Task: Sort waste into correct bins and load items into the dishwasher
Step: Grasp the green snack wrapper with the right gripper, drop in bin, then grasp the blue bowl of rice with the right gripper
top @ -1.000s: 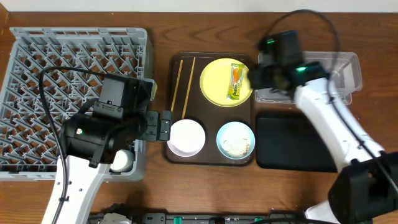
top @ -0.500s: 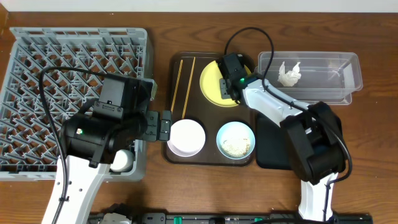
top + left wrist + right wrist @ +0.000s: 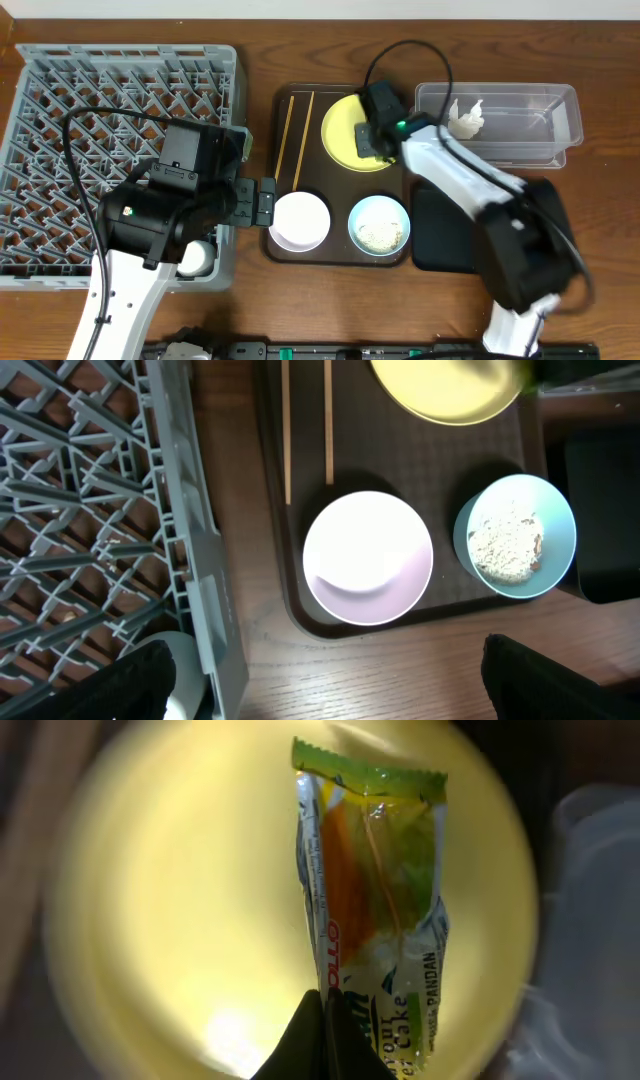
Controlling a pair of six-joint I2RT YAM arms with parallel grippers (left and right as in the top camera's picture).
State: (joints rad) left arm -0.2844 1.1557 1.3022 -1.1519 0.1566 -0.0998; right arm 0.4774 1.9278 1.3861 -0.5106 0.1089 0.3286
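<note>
The wrapper [image 3: 385, 900] is held above the yellow plate [image 3: 170, 900], toward its 3 o'clock side. The right gripper [image 3: 318, 1032] has its fingers pressed together at the wrapper's 6 o'clock end, pinching it. The left gripper [image 3: 262, 202] is spread wide and holds nothing, at the white bowl's [image 3: 300, 220] 9 o'clock.

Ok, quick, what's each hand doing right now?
Left hand: open, holding nothing.
Right hand: closed on the snack wrapper, over the yellow plate.
</note>
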